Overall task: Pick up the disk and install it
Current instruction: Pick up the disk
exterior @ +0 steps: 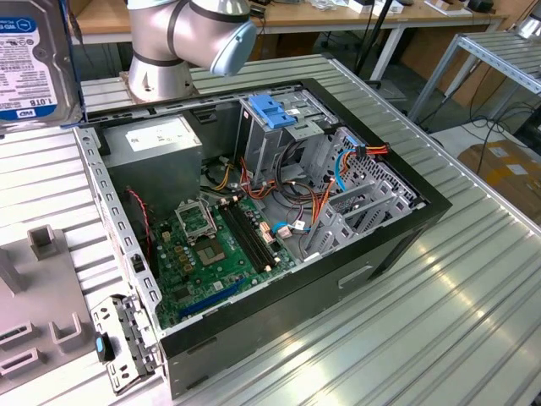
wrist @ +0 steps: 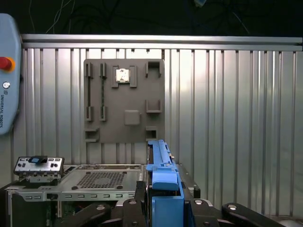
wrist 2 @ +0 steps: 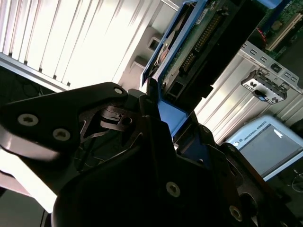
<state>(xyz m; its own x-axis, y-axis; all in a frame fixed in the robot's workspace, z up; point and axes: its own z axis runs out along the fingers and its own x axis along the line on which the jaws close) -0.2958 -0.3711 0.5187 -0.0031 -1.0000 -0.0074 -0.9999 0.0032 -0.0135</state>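
Part-open end effector [wrist 2: 171, 124] grips the disk [wrist 2: 195, 49] by one end, long axis pointing straight out, well apart from the drive cage [exterior: 259, 145].

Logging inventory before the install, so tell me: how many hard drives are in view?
1. The disk is clamped in the gripper, raised at the exterior view's upper left. Another could be hidden inside the drive cage.
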